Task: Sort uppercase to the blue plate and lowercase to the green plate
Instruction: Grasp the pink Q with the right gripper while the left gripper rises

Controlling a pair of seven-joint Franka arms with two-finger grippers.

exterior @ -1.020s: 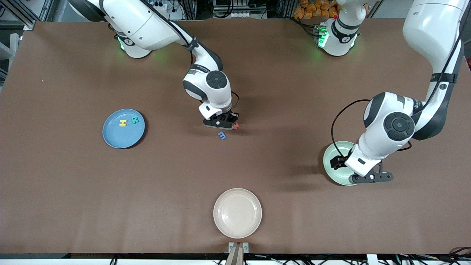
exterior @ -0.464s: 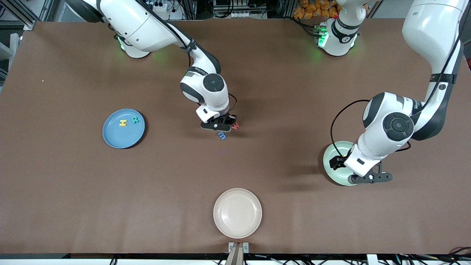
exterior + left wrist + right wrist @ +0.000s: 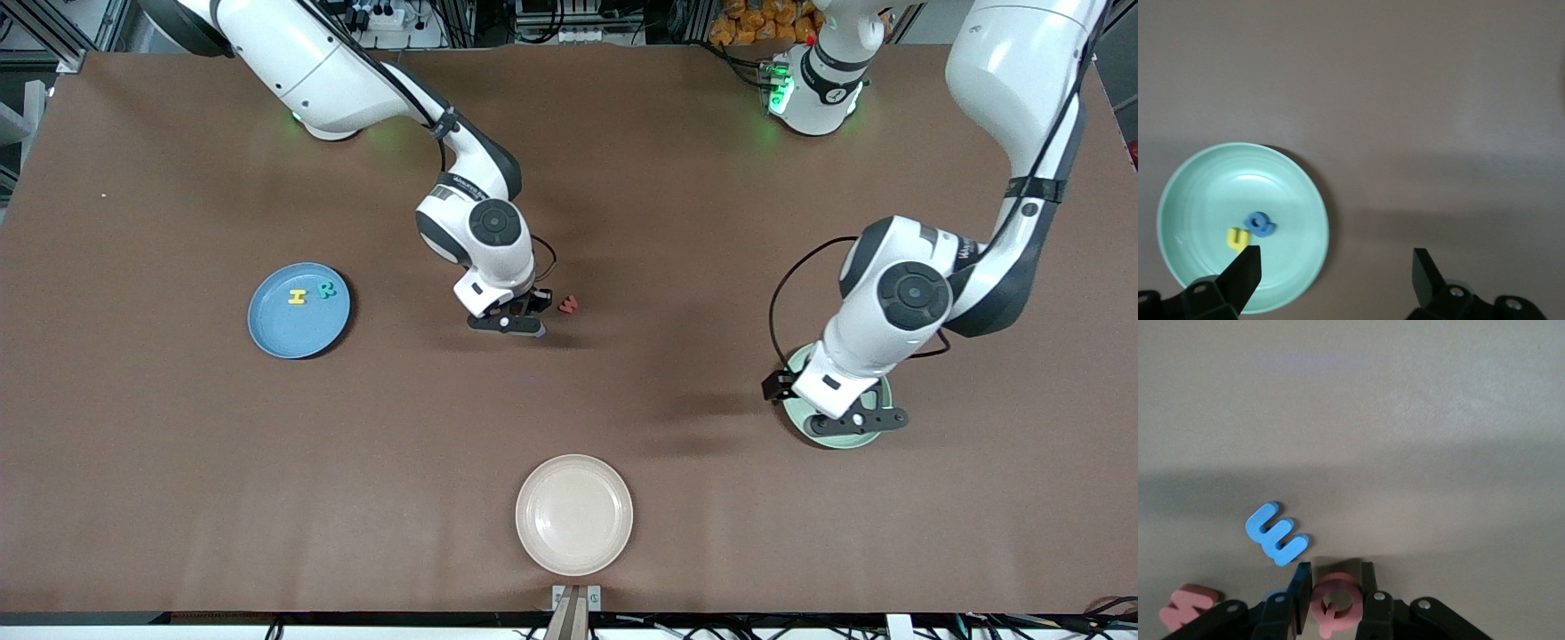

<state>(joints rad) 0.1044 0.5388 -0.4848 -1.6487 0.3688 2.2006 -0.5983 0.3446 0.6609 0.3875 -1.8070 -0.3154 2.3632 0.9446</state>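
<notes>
While the right claw pinches the red Q above mid-tabletop, the blue m sits under it, hidden from the front camera, red w at its three o'clock. Left claw hangs spread over the green plate, covering most of it; yellow h and blue a lie inside. Yellow H and green R rest on the blue plate.

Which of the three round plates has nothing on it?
The cream plate, nearest the front camera, is bare. The blue plate holds yellow and green letters; the mint-green plate holds a yellow and a blue one.
</notes>
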